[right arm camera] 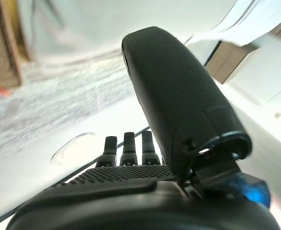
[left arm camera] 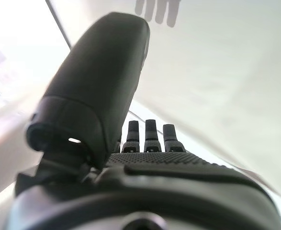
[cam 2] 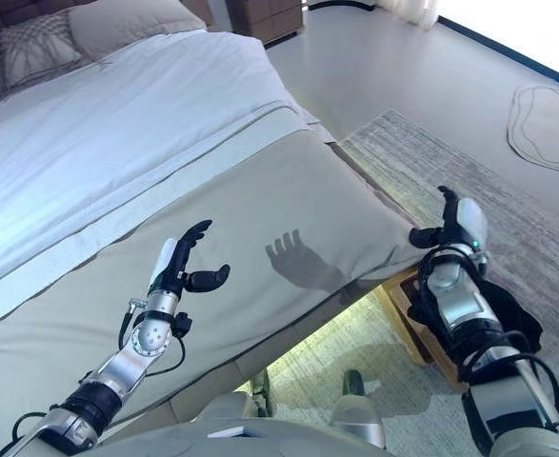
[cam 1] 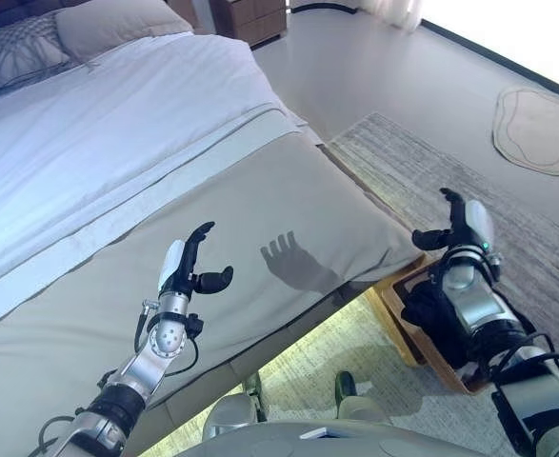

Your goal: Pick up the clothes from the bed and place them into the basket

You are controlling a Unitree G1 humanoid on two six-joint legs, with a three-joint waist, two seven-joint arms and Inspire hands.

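While dark clothes (cam 2: 508, 314), soft and light enough to pinch at any fold, are lying in the basket (cam 1: 403, 319) beside the bed (cam 1: 260, 190), left robot hand (cam 1: 191, 267) and right robot hand (cam 1: 465, 228) are hovering open, empty.

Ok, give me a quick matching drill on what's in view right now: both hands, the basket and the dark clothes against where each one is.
Things:
1. left hand
2. right hand
3. basket
4. dark clothes

Places or states:
A. on the floor by the bed's corner, under the right arm
B. open, raised over the beige bed cover
C. lying in the basket
D. open, raised beyond the bed's corner, above the rug

Pairs: 1-B, 2-D, 3-A, 4-C
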